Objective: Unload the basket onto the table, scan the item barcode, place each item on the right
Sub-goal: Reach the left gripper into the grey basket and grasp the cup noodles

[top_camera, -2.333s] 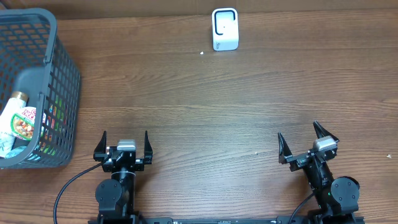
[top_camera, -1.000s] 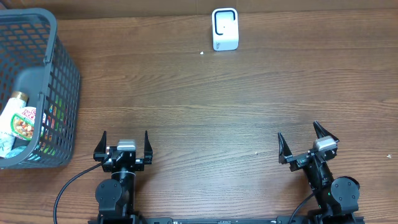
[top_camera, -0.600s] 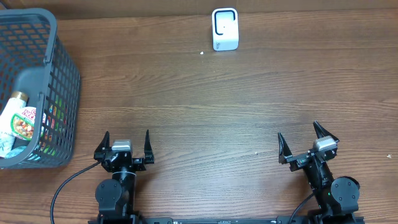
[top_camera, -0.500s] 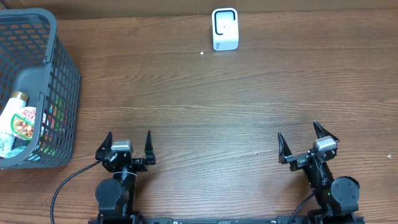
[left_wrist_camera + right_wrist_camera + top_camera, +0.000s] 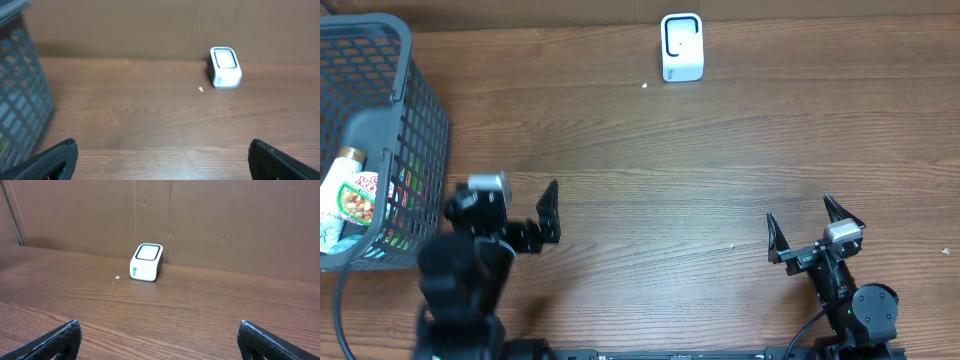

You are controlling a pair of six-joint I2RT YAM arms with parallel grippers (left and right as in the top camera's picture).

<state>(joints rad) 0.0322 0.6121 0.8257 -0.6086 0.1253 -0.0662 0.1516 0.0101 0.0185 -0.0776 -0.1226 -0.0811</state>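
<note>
- The left claw point(image 5: 162, 161) was spread wide with nothing in it. It was lifted above the front left part of the surface point(image 5: 650, 180), just beside the basket point(image 5: 424, 140). I judged this a ready stance for reaching in.
- The right claw point(image 5: 807, 232) was likewise spread and empty, low near the front right corner. Its wrist view faced the scanner point(image 5: 147, 262), so it seemed parked out of the way rather than working.
- The grey mesh basket sat at the left edge and held the goods. A white packet point(image 5: 353, 197) with a food picture lay against its near wall (which item was meant for scanning I could not tell). Nothing lay out on the wood.
- The white scanner stood at the far edge near the middle, well apart from both claws and with its window toward the arms. That left open room for presenting a barcode.
- The task looked barely begun: an item had first to be lifted from the basket.
</note>
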